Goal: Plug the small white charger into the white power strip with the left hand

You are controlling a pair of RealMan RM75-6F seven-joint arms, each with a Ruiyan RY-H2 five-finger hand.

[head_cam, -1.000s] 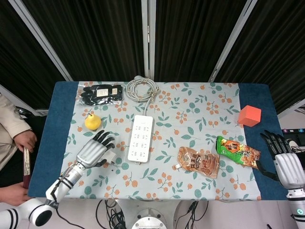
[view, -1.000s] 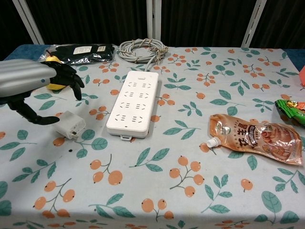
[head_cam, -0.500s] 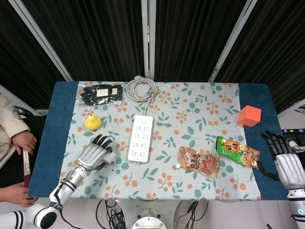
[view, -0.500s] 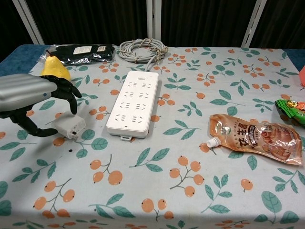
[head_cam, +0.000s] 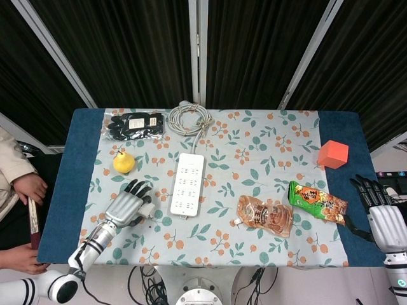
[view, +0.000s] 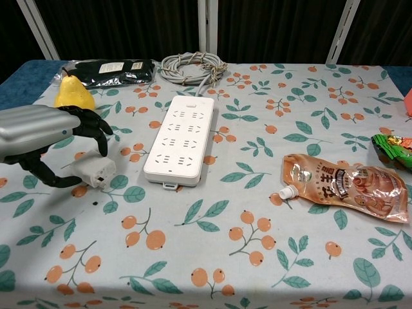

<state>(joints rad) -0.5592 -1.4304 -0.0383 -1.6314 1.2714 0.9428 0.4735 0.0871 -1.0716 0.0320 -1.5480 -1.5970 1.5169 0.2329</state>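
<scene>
Since the earlier frames the left hand has dropped lower over the small white charger and its fingers have curled closer around it; nothing else on the table has shifted. The charger lies flat on the floral tablecloth at the near left, just left of the white power strip and apart from it. The fingers arch over the charger's top with the thumb low at its near-left side; they look to be at or just off its surface, and whether they already press it I cannot tell, so no grip is established. The charger reads as a light, rigid, smooth plastic block, likely to skid on the cloth or twist in a loose pinch; the sensible hold is across its 2 broad flat faces, keeping the prong end free. The strip, stiff and flat, may slide when pushed, since nothing braces it. Farther back sit the yellow pear and the strip's coiled cable. The right hand rests at the right table edge, fingers spread, holding nothing.
</scene>
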